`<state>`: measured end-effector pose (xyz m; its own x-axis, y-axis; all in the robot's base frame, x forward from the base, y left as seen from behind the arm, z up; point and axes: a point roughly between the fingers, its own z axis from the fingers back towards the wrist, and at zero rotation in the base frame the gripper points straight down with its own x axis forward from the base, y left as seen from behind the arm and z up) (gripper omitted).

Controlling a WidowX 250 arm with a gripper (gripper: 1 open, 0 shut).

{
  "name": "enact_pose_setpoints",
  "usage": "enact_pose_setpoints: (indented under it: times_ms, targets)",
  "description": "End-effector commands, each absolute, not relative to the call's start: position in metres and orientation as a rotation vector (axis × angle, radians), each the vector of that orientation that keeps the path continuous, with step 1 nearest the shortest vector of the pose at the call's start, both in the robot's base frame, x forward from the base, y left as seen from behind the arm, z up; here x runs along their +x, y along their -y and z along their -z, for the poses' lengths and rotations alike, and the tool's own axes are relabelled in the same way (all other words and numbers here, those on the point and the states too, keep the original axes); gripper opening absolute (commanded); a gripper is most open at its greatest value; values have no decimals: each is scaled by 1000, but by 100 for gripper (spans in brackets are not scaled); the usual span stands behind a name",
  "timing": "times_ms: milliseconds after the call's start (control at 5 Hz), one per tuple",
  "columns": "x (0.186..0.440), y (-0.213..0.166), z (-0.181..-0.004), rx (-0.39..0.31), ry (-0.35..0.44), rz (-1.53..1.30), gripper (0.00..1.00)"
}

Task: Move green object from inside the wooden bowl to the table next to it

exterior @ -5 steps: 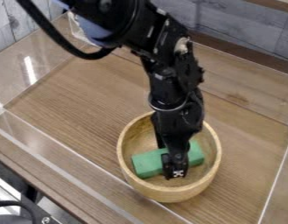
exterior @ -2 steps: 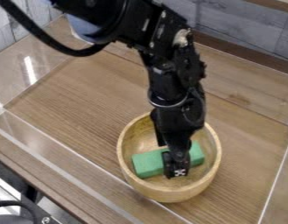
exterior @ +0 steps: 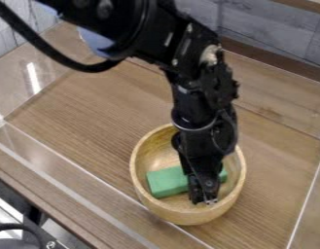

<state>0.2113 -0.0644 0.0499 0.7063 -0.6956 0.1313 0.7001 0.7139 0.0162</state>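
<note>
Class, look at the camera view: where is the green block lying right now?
The green block lies inside the wooden bowl, low and right of centre in the view, with the gripper reaching down onto its right end.

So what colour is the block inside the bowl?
Plain green; the green object shows in the only camera view, inside the wooden bowl.

Glossy black jointed arm (exterior: 189,78), bulky rounded segments, black cable looping off its upper part, narrow black pincer (exterior: 201,191).

The green object (exterior: 169,181) lies in the wooden bowl (exterior: 152,152) on the table (exterior: 85,107).
</note>
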Motion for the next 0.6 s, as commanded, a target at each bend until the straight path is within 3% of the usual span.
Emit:
enact_pose_setpoints:
  times_ms: [0, 400]
  targets:
    - [219, 69, -64, -16, 180, 712, 0]
    - [230, 68, -105, 24, 255, 651, 0]
